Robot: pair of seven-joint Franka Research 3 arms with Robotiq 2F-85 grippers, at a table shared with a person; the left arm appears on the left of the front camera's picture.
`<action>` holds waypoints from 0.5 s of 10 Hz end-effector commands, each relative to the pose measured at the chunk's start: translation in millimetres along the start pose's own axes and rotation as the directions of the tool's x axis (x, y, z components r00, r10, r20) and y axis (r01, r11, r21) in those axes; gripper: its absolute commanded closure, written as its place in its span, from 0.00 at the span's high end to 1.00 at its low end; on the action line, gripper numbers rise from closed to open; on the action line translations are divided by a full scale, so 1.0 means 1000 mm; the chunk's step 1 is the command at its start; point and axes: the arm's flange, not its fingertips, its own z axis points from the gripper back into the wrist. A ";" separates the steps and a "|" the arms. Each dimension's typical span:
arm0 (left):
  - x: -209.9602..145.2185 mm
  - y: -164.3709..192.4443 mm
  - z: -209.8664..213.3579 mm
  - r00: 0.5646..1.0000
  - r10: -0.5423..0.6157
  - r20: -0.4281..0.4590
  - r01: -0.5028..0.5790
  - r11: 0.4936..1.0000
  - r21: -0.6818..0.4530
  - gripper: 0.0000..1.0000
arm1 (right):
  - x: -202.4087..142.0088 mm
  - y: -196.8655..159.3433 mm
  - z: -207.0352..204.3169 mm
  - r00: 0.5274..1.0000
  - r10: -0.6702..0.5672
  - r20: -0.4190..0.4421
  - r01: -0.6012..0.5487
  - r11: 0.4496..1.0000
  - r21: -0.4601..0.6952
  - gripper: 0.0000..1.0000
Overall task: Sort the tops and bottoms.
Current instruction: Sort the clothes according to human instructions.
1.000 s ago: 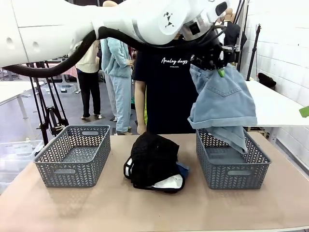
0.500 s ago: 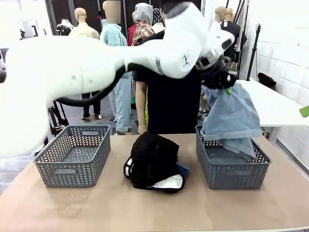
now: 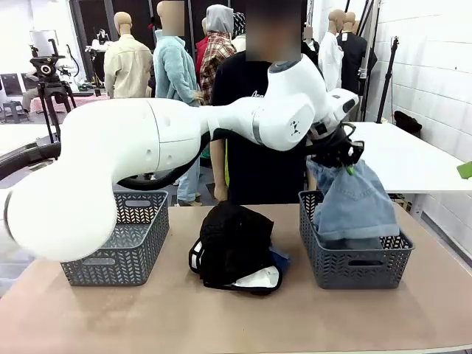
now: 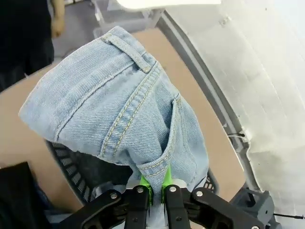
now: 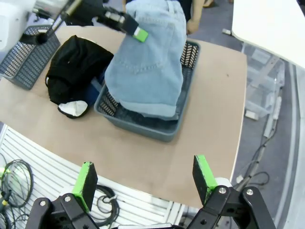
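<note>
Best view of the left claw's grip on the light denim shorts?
Left wrist view: the left claw is shut on a seam of the light denim shorts, close up. Front view shows the grip small and side-on. Right wrist view shows it far off, above the basket.

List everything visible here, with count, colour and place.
Brown table: one, brown, under everything.
Grey lattice plastic baskets: two, grey, table's left and right.
Light blue denim shorts: one, light blue, hanging from left tool into right basket.
Black soft garment: one, black, table middle.
White garment with black edging: one, white, under the black garment.
Darker denim garment: one, dark blue, heap's right side.
Person in black T-shirt: one, far side.
Left tool: one, black with green pads, shut on the shorts.
Right tool: one, black with green pads, open, above table's near edge.
</note>
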 end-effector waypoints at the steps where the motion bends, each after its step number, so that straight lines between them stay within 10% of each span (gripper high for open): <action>1: -0.010 0.004 -0.009 0.998 0.047 -0.046 -0.045 0.999 0.024 0.00 | 0.000 0.001 -0.001 1.000 0.004 -0.001 -0.004 1.000 0.006 1.00; 5: -0.031 0.029 -0.048 0.978 0.110 -0.176 -0.108 0.994 0.018 0.00 | 0.000 0.001 -0.001 1.000 0.004 -0.001 -0.004 1.000 0.006 1.00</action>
